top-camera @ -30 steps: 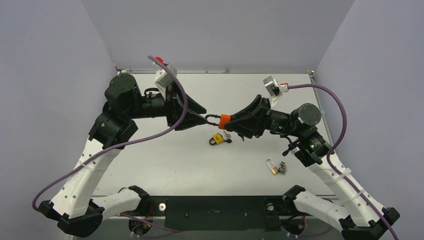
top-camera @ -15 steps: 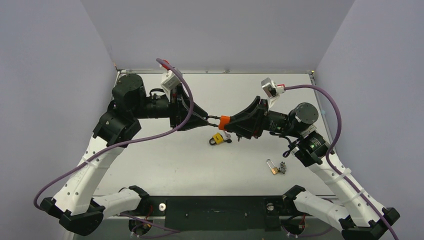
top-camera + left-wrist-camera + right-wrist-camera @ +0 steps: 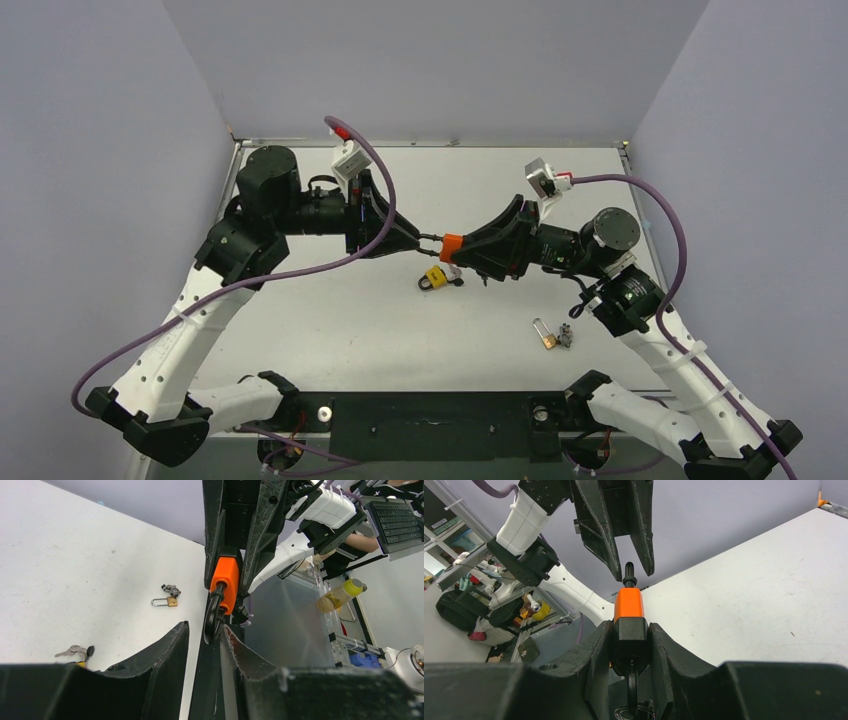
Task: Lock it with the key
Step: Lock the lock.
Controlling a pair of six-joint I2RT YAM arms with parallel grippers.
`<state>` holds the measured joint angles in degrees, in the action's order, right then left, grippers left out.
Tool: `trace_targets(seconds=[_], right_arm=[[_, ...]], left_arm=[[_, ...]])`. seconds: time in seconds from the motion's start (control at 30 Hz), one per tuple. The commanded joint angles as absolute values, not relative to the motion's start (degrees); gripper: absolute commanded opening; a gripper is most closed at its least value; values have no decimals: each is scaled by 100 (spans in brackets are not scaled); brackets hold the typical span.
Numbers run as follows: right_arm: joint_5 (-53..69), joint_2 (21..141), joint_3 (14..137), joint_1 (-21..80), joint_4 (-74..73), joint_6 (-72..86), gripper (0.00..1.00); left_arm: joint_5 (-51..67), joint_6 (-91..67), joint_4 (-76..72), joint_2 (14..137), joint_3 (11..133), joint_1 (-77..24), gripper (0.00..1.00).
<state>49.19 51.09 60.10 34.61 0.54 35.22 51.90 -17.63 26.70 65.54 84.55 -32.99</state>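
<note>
An orange padlock (image 3: pixel 450 242) with a black shackle (image 3: pixel 428 238) hangs in the air between my two grippers. My right gripper (image 3: pixel 460 246) is shut on its body. In the right wrist view (image 3: pixel 630 626) the black end of the lock sits between the fingers, with the orange part (image 3: pixel 628 604) sticking out and a key ring behind. My left gripper (image 3: pixel 414 238) is open, its fingers on either side of the shackle. In the left wrist view (image 3: pixel 205 628) the shackle (image 3: pixel 214 621) lies close to the right finger (image 3: pixel 245 652).
A yellow padlock with keys (image 3: pixel 437 278) lies on the table just below the grippers. A small brass padlock (image 3: pixel 545 335) and a bunch of keys (image 3: pixel 567 335) lie at the front right. They also show in the left wrist view (image 3: pixel 165 601).
My left arm has swung its elbow and wrist to the right and rolled slightly, with its fingertips staying at the shackle. My right gripper and the orange padlock have barely moved.
</note>
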Motion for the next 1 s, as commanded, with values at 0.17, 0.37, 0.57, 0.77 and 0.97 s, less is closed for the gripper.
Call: trace_targets(seconds=[0.17,0.37,0.57,0.77,0.97], right_arm=[[4730,4998,6260,3499,237,3297,0],[4719,4987,6258,3498,220,3260,0],[4743,5020,6232,3506,275,3288,0],[4779,5042,6156,3528,589,3524,0],[4737,5115,6126,3659,757,3623,0]], left_arm=[[5551,-1987,2162,6653,8355,-3457,22],[5548,-2012,2126,6746,8334,-3607,11],[5473,-2174,1858,6765,8235,-3718,0],[5247,-2246,1751,6843,8215,-3913,0],[5061,-2255,1698,6904,8247,-4083,0]])
